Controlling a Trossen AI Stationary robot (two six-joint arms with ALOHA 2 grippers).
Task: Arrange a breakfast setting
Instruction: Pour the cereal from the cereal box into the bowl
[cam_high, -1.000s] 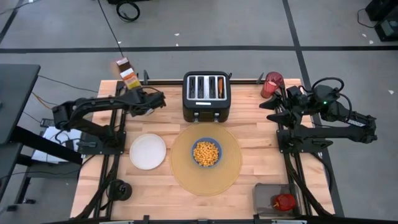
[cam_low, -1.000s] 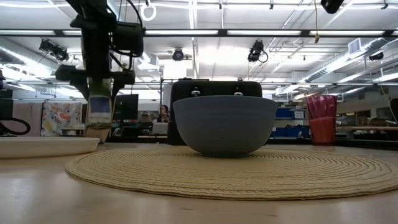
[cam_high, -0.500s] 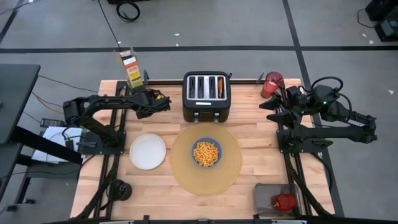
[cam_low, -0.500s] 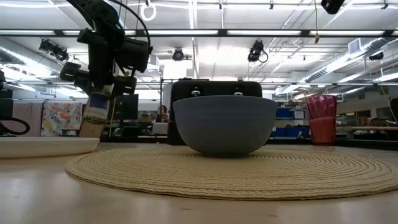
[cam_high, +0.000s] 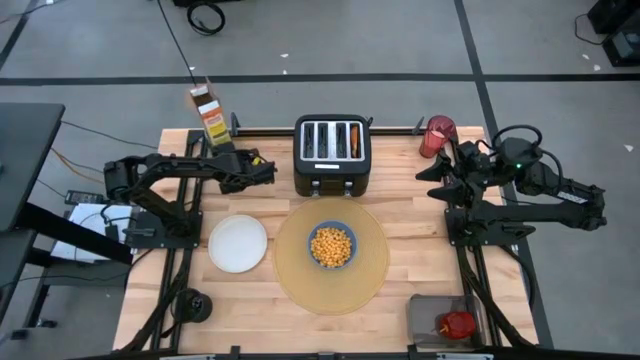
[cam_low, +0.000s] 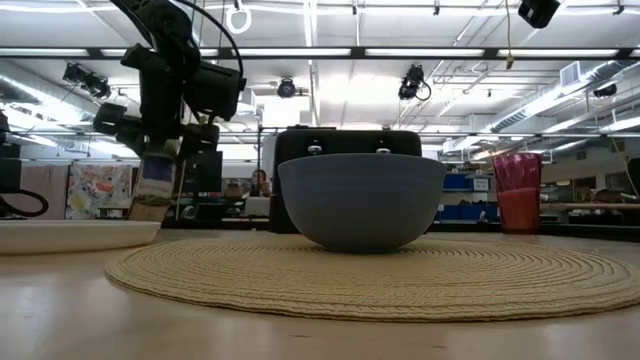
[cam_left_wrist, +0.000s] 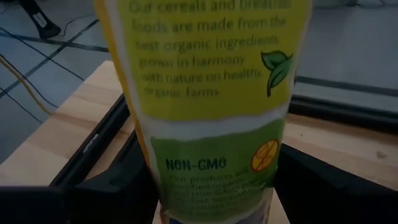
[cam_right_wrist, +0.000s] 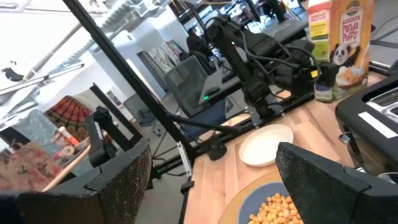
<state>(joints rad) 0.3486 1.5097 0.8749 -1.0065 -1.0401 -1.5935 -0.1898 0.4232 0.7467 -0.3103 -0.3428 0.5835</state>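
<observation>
two grippers are in view: the left gripper (cam_high: 222, 160) sits at the far left of the table (cam_high: 410, 250), its fingers pinching the lower part of the tall cereal box (cam_high: 210, 117), which stands roughly upright at the far left corner; in the left wrist view the box (cam_left_wrist: 211, 106) fills the space between the two dark fingers. the right gripper (cam_high: 440, 178) hangs at the far right side of the table with its fingers spread and nothing between them, close to the translucent red cup (cam_high: 436, 135) standing at the far right corner. out from there, the black toaster (cam_high: 332, 154) stands at the far middle. the round tan placemat (cam_high: 372, 262) lies just near of the toaster, and the blue bowl (cam_high: 332, 245), filled with yellow cereal, rests at the placemat's centre. the white plate (cam_high: 238, 243) lies just left of the placemat, apart from it. the red apple (cam_high: 457, 324) sits in a grey tray (cam_high: 422, 318) at the near right corner.
</observation>
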